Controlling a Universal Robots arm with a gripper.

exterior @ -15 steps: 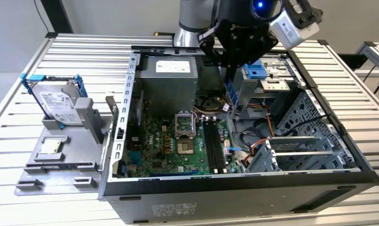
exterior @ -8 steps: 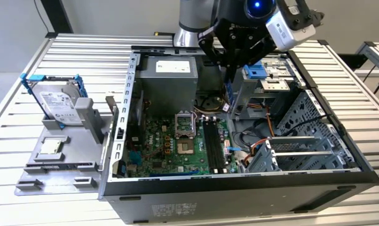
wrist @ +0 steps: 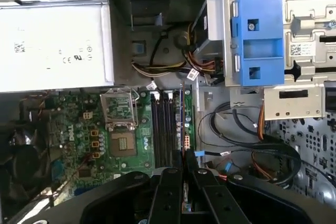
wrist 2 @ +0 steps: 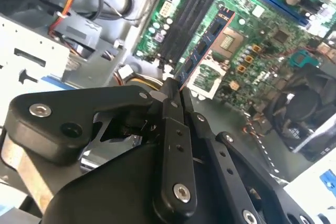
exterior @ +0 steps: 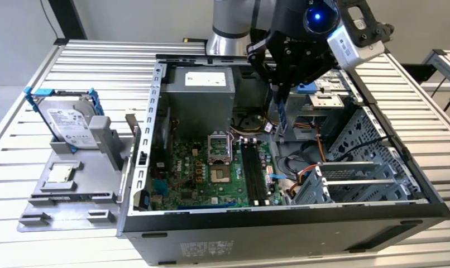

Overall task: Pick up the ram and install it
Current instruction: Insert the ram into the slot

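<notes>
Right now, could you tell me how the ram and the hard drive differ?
The ram is thin and narrow; the hard drive is broad and silver. The ram is held in the gripper above the motherboard; the hard drive leans on a grey stand outside the case.

- Arm (exterior: 229, 25): a smooth silver-grey cylinder with a darker band at its lower end.
- Wrist (exterior: 296, 19): a black housing with a round light (exterior: 320, 15) that glows blue.
- Camera box (exterior: 353, 46): light grey and oblong with rounded corners, set in a black bracket (exterior: 370, 25) on the exterior view's right of the wrist.
- Claw (exterior: 279, 89): matte black, made of flat jointed links that narrow to two slim fingers.
- In the second wrist view, the links have rounded ends. Round silver screws (wrist 2: 40, 110) sit at the pivots, small holes run along the fingers (wrist 2: 173, 129), and bare silver metal (wrist 2: 18, 166) shows under one link.
- In the first wrist view, the fingers (wrist: 169, 192) are the same black bars with small round holes.
</notes>
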